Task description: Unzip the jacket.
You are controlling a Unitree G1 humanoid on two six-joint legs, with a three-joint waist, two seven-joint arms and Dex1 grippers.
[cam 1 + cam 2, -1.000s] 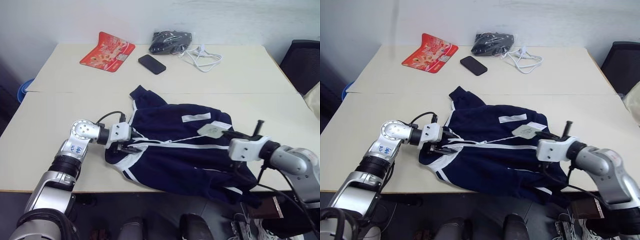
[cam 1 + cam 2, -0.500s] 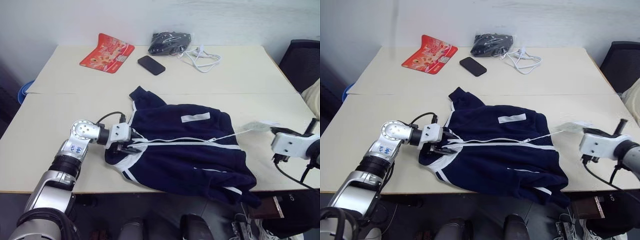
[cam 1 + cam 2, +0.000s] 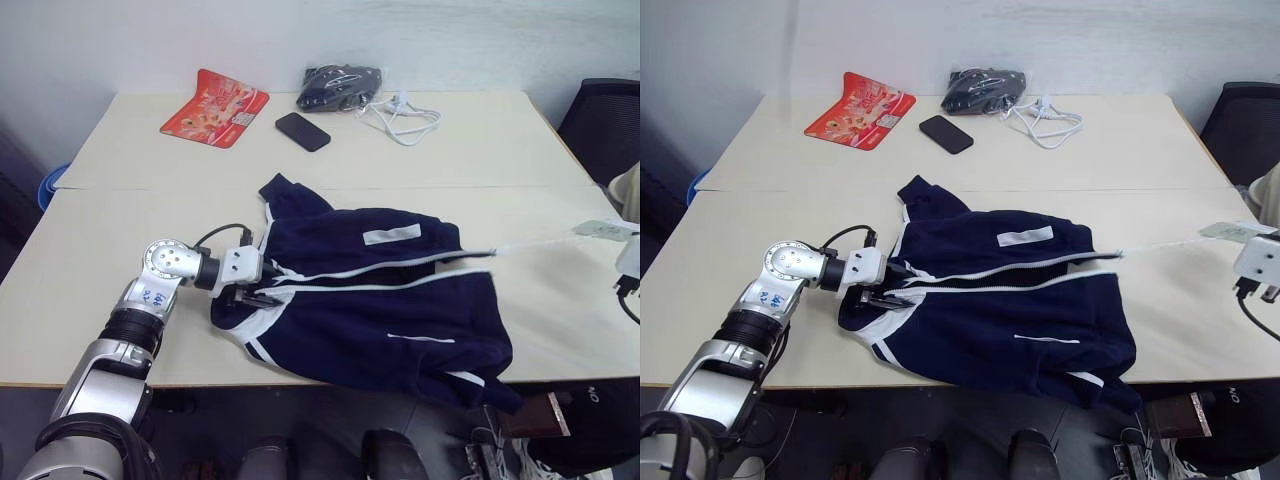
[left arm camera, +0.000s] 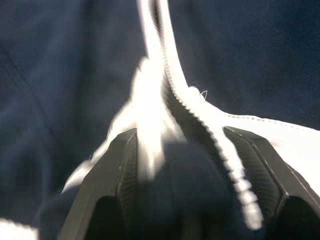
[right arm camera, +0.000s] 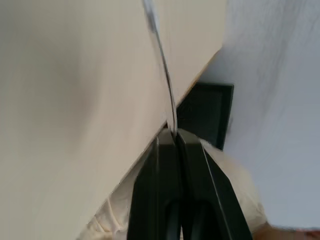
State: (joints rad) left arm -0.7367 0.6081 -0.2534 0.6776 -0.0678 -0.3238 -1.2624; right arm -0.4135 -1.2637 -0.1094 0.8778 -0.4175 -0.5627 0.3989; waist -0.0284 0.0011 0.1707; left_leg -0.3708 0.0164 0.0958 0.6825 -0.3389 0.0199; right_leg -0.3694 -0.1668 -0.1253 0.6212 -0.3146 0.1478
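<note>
Right eye view, right pincer (image 3: 1258, 268) cut off at edge, jacket (image 3: 1000, 300) fully unzipped

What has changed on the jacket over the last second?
The right gripper, shut on the zipper cord, swung out to the robot's right, and the jacket zipper opened all the way. The left gripper kept its hold on the collar end; phone and cable unmoved.

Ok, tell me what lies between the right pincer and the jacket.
Left eye view: a thin white cord stretches taut over bare table from the jacket to the right pincer, shut on it.
</note>
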